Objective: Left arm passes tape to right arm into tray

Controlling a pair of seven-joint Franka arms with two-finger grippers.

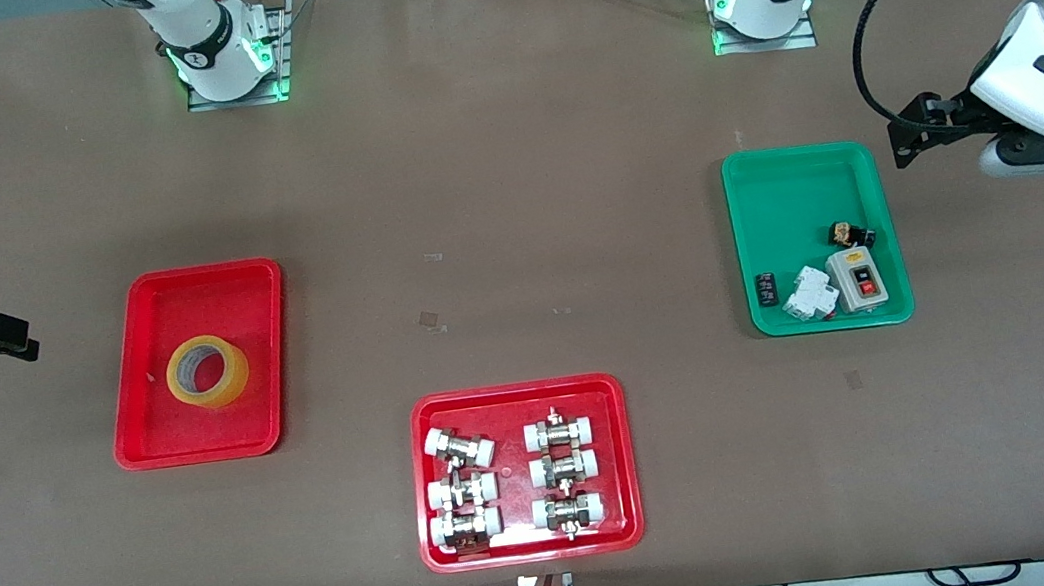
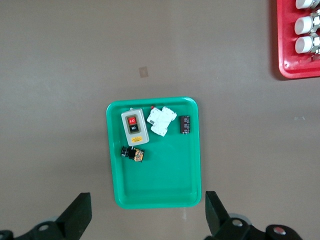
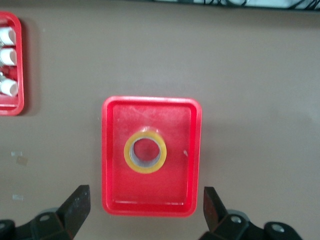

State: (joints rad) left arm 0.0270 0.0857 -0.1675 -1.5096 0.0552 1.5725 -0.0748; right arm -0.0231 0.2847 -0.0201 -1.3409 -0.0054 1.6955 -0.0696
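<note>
The yellow tape (image 1: 229, 386) lies flat in the plain red tray (image 1: 209, 292), toward the right arm's end of the table. It also shows in the right wrist view (image 3: 129, 152), inside the tray (image 3: 116, 195). My right gripper (image 1: 9, 338) is open and empty, up over the table just outside that tray at the right arm's end; its jaws (image 3: 146, 200) stand wide apart. My left gripper (image 1: 909, 131) is open and empty, up over the table beside the green tray (image 1: 801, 153); its jaws (image 2: 147, 206) are wide apart.
The green tray (image 2: 152, 101) holds a grey switch box (image 1: 859, 278), a white breaker (image 1: 807, 294) and small dark parts. A red tray of white-capped metal fittings (image 1: 515, 393) sits nearer the front camera, mid-table. Both arm bases stand along the table's edge farthest from that camera.
</note>
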